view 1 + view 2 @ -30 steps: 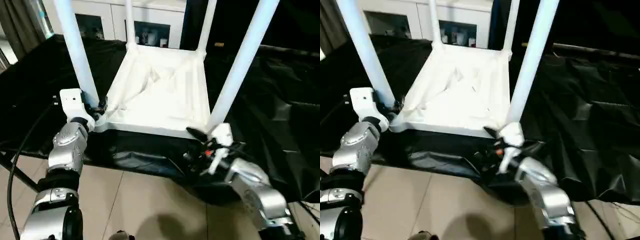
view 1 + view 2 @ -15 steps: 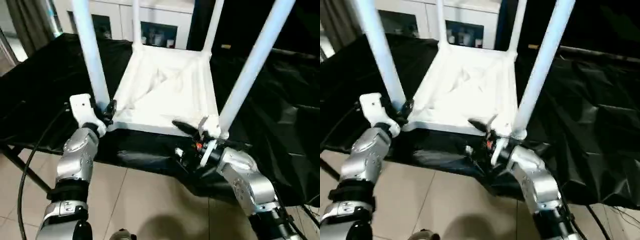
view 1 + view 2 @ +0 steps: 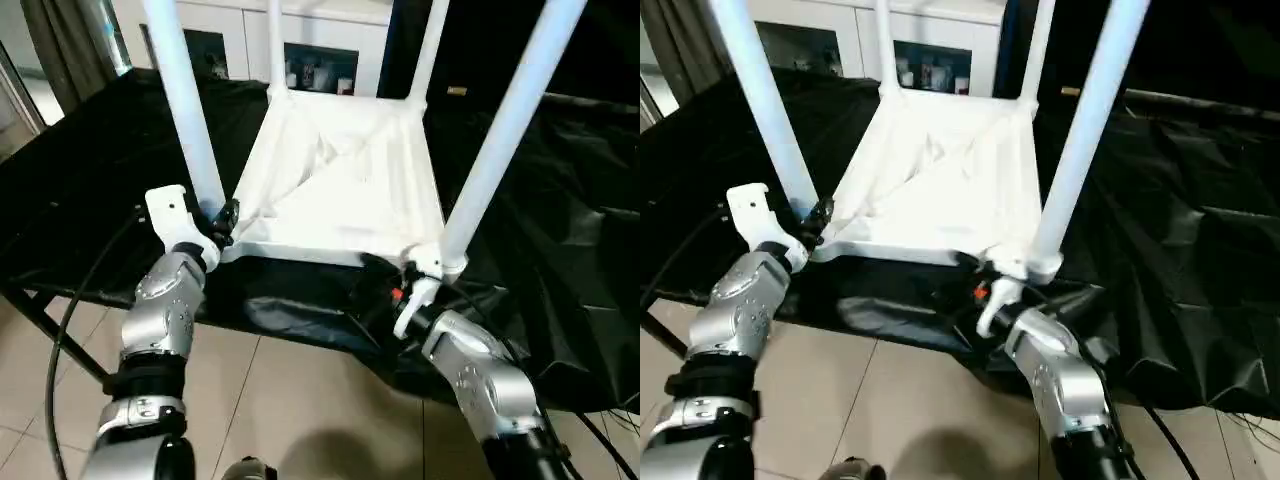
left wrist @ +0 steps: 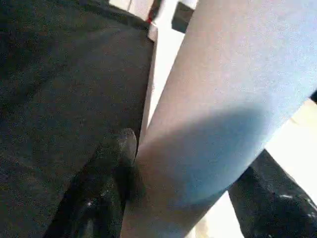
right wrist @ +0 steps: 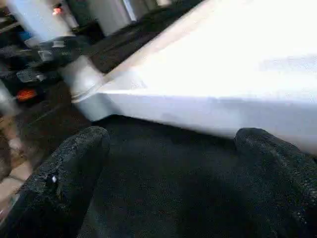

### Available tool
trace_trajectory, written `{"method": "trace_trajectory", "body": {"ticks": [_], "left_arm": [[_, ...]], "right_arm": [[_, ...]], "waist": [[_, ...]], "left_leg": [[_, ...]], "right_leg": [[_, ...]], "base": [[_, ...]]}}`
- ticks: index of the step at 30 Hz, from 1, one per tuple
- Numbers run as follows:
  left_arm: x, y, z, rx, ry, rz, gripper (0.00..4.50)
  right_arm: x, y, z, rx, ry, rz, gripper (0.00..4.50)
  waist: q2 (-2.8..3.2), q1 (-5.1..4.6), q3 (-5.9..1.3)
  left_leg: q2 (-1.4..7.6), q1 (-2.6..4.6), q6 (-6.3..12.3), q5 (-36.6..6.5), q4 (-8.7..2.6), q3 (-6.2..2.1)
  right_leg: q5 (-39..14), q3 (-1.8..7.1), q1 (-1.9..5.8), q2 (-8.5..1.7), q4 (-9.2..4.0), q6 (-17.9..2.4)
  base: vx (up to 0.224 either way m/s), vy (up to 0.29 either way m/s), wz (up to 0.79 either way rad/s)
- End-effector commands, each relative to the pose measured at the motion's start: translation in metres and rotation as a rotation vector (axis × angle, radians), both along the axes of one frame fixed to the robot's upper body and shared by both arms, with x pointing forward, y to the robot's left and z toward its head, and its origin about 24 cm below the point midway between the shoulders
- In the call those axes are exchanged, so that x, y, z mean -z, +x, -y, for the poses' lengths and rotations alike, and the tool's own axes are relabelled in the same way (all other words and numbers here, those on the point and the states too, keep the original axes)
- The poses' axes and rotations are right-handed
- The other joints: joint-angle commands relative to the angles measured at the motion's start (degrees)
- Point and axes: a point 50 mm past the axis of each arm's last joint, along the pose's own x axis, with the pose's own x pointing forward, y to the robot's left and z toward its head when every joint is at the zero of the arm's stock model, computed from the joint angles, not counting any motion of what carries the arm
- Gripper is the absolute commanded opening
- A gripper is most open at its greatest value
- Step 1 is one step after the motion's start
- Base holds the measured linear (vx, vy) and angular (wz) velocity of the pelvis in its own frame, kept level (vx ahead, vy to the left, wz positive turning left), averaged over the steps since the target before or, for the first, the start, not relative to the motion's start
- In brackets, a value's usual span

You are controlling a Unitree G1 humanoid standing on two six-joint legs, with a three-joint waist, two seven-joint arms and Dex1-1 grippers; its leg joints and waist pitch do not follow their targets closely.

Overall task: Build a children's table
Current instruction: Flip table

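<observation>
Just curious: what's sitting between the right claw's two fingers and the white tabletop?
Only black cloth; the right wrist view shows it bare up to the tabletop.

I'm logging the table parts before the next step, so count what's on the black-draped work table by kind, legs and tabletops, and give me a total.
White legs standing up from the corners: 4, near left, near right, far left, far right.
White tabletop lying underside up: 1.
Total: 5 parts.
</observation>
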Motion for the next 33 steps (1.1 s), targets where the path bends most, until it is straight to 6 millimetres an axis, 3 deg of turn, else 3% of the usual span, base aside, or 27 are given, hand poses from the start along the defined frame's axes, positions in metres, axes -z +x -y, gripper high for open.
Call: {"method": "trace_trajectory", "body": {"ticks": [1, 2, 3, 4, 9, 12, 16, 19, 22, 24, 25, 33], "left_arm": [[-0.022, 0.002, 0.023, 0.083, -0.214, 0.092, 2.51], [-0.022, 0.002, 0.024, 0.087, -0.214, 0.093, 2.51], [-0.024, 0.001, 0.029, 0.097, -0.223, 0.097, 2.51], [-0.025, 0.000, 0.031, 0.098, -0.230, 0.098, 2.48], [-0.025, -0.005, 0.043, 0.131, -0.214, 0.091, 2.39], [-0.026, -0.006, 0.046, 0.137, -0.227, 0.081, 2.39], [-0.026, -0.008, 0.047, 0.136, -0.237, 0.077, 2.39], [-0.025, -0.010, 0.047, 0.134, -0.241, 0.072, 2.39], [-0.023, -0.012, 0.048, 0.130, -0.245, 0.063, 2.39], [-0.023, -0.012, 0.048, 0.130, -0.248, 0.062, 2.38], [-0.023, -0.013, 0.048, 0.127, -0.247, 0.060, 2.38], [-0.022, -0.016, 0.051, 0.156, -0.245, 0.057, 2.37]], "right_arm": [[-0.012, 0.009, -0.004, 0.018, 0.078, -0.002, 4.50], [-0.013, 0.010, -0.005, 0.020, 0.088, -0.003, 4.50], [-0.016, 0.014, -0.007, 0.034, 0.128, -0.015, 4.50], [-0.017, 0.016, -0.008, 0.040, 0.144, -0.022, 4.50], [-0.029, 0.025, -0.016, 0.039, 0.287, -0.022, 4.50], [-0.032, 0.034, -0.018, 0.088, 0.335, -0.046, 4.50], [-0.027, 0.048, -0.015, 0.209, 0.313, -0.105, 4.50], [-0.028, 0.056, -0.012, 0.292, 0.370, -0.143, 4.50], [-0.028, 0.063, -0.011, 0.328, 0.372, -0.175, 4.50], [-0.028, 0.064, -0.012, 0.326, 0.375, -0.173, 4.50], [-0.029, 0.066, -0.012, 0.336, 0.391, -0.178, 4.50], [-0.038, 0.076, -0.008, 0.334, 0.453, -0.164, 4.50]], "waist": [[-1.40, -0.10, -4.25], [-1.28, -0.07, -4.45], [-1.03, 0.17, -4.80], [-1.35, -0.02, -4.77], [-1.58, 0.04, -4.83], [-1.50, -0.15, -4.46], [-1.48, -1.25, -3.92], [-1.52, -1.56, -3.79], [-1.64, -1.43, -3.82], [-1.57, -1.21, -3.89], [-1.81, -1.07, -3.85], [-1.78, -0.99, -3.67]], "left_leg": [[3.95, 1.90, 2.60, -4.3, -3.79, -1.71], [3.86, 1.65, 3.40, -2.6, -3.57, -1.74], [3.87, 1.83, 4.89, 0.1, -3.15, -1.61], [3.85, 1.53, 6.09, 2.2, -3.09, -1.64], [3.98, 1.46, 7.91, 3.9, -2.67, -1.64], [4.03, 1.34, 7.29, 1.5, -3.03, -1.56], [4.01, 1.53, 3.91, -2.9, -3.72, -1.47], [3.95, 1.51, 3.19, -4.1, -3.83, -1.37], [3.91, 1.64, 2.86, -3.5, -3.69, -1.21], [3.93, 1.66, 3.21, -2.7, -3.54, -1.18], [3.89, 1.59, 4.05, -1.7, -3.51, -1.17], [3.96, 1.63, 3.49, -3.6, -3.74, -1.15]], "right_leg": [[7.0, 2.65, 1.33, -5.67, -3.91, -13.3], [9.5, 2.60, 1.35, -5.62, -3.43, -13.4], [13.7, 2.43, 0.92, -5.34, -3.07, -13.3], [17.6, 2.27, 0.93, -5.03, -2.65, -13.7], [22.9, 2.04, 0.75, -4.94, -2.14, -13.6], [19.7, 2.02, 0.68, -5.18, -2.52, -13.8], [11.2, 2.10, 0.54, -5.15, -3.34, -13.5], [9.6, 2.30, 0.51, -5.29, -3.52, -13.1], [10.2, 2.23, 0.41, -5.10, -3.42, -12.8], [11.8, 2.26, 0.41, -5.04, -3.30, -12.4], [13.6, 2.22, 0.39, -4.97, -3.19, -12.0], [10.6, 2.14, 0.28, -4.99, -3.42, -11.4]], "base": [[0.000, 0.000, 0.00], [0.000, 0.000, 0.00], [0.000, 0.000, 0.00], [0.000, 0.000, 0.00], [0.000, 0.000, 0.00], [0.000, 0.000, 0.00], [0.000, 0.000, 0.00], [0.000, 0.000, 0.00], [0.000, 0.000, 0.00], [0.000, 0.000, 0.00], [0.000, 0.000, 0.00], [0.000, 0.000, 0.00]]}}
